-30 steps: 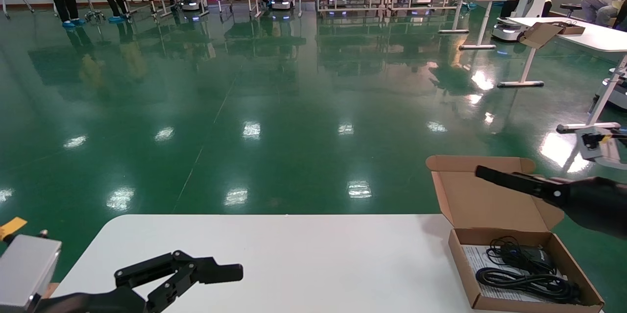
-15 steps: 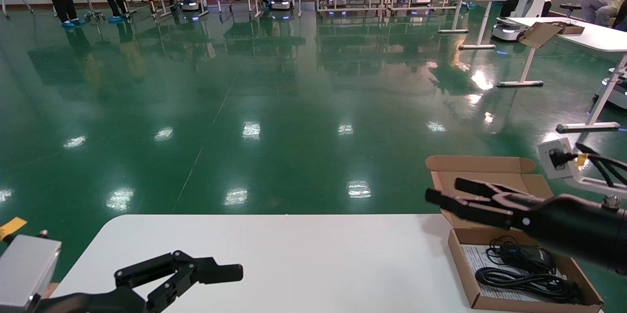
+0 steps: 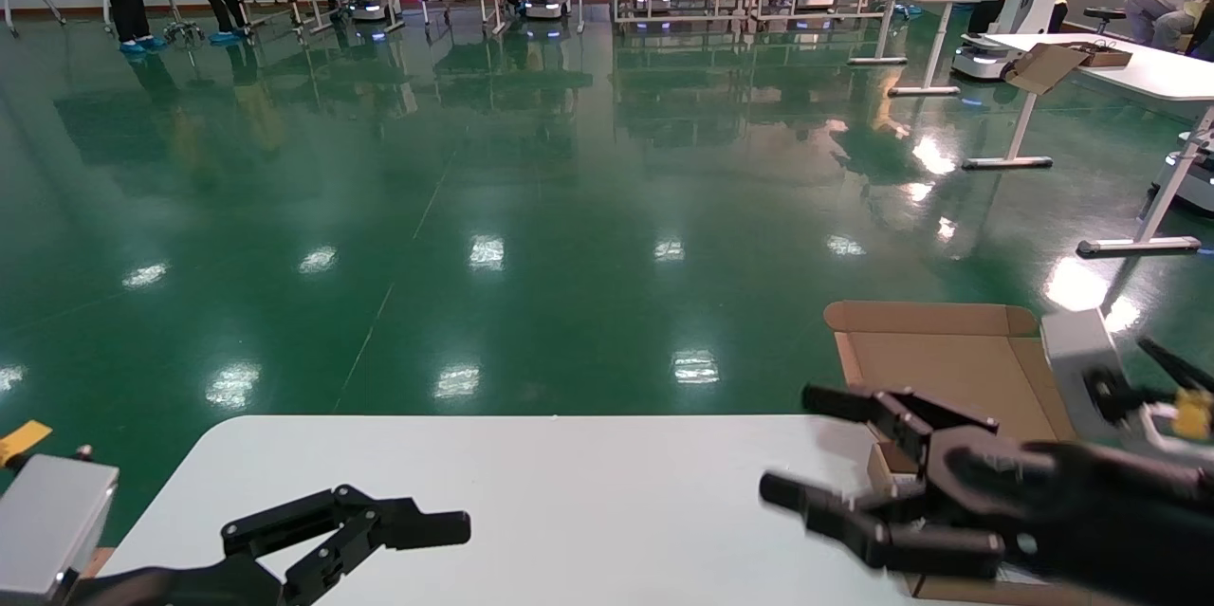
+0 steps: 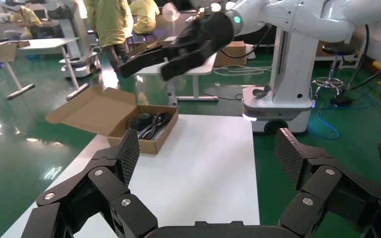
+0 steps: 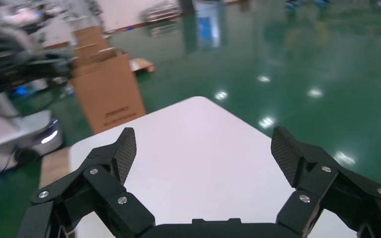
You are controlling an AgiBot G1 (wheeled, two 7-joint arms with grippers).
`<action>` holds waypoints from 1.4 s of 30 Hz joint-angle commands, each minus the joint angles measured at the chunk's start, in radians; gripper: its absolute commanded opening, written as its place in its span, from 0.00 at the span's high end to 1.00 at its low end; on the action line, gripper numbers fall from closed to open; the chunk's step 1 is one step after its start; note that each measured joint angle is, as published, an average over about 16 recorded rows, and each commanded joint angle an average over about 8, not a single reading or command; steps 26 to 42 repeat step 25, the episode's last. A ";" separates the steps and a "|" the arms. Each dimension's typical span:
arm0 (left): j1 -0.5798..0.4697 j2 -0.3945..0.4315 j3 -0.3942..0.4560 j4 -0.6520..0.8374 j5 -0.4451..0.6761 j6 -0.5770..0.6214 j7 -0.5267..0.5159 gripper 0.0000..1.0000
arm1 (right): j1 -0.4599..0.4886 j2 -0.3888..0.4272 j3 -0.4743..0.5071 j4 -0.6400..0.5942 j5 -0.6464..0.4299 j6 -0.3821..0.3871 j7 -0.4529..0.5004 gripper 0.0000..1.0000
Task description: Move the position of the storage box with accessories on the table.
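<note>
The storage box (image 3: 948, 361) sits at the right end of the white table (image 3: 569, 492), its lid (image 4: 92, 108) folded back open. A coiled black cable and a dark device, the accessories (image 4: 149, 121), lie inside; in the head view my right arm hides them. My right gripper (image 3: 795, 443) hangs open in the air above the box's left part, touching nothing, with its fingertips pointing towards the table's middle. Its own view shows only bare tabletop (image 5: 193, 144) between the pads. My left gripper (image 3: 446, 528) hangs open above the near left corner, far from the box (image 4: 140, 144).
The table's far edge drops to a green floor. A tall cardboard carton (image 5: 109, 91) stands on the floor beside the table's left end. Another robot's base (image 4: 278, 106) stands past the right end. White desks (image 3: 1138, 65) stand far off to the right.
My right gripper has swung up and to the left from beside the open lid, spread its fingers, and now covers the box's contents in the head view. The left arm has not moved.
</note>
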 commanded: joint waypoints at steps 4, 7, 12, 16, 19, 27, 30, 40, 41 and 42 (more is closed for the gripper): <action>0.000 0.000 0.000 0.000 0.000 0.000 0.000 0.00 | -0.061 0.020 0.060 0.105 0.016 -0.061 -0.036 0.00; 0.000 0.000 0.000 0.000 0.000 0.000 0.000 0.00 | -0.097 0.032 0.096 0.168 0.026 -0.097 -0.058 0.00; 0.000 0.000 0.000 0.000 0.000 0.000 0.000 0.00 | -0.149 0.049 0.147 0.259 0.040 -0.149 -0.089 0.00; 0.000 0.000 0.000 0.000 0.000 0.000 0.000 0.00 | -0.176 0.058 0.174 0.307 0.049 -0.177 -0.103 0.00; 0.000 0.000 0.000 0.000 0.000 0.000 0.000 0.00 | -0.186 0.061 0.184 0.323 0.052 -0.187 -0.107 0.00; 0.000 0.000 0.000 0.000 0.000 0.000 0.000 0.00 | -0.181 0.060 0.179 0.313 0.052 -0.182 -0.104 0.00; 0.000 0.000 0.000 0.000 0.000 0.000 0.000 0.00 | -0.181 0.060 0.179 0.313 0.052 -0.182 -0.104 0.00; 0.000 0.000 0.000 0.000 0.000 0.000 0.000 0.00 | -0.181 0.060 0.179 0.313 0.052 -0.182 -0.104 0.00; 0.000 0.000 0.000 0.000 0.000 0.000 0.000 0.00 | -0.181 0.060 0.179 0.313 0.052 -0.182 -0.104 0.00; 0.000 0.000 0.000 0.000 0.000 0.000 0.000 0.00 | -0.181 0.060 0.179 0.313 0.052 -0.182 -0.104 0.00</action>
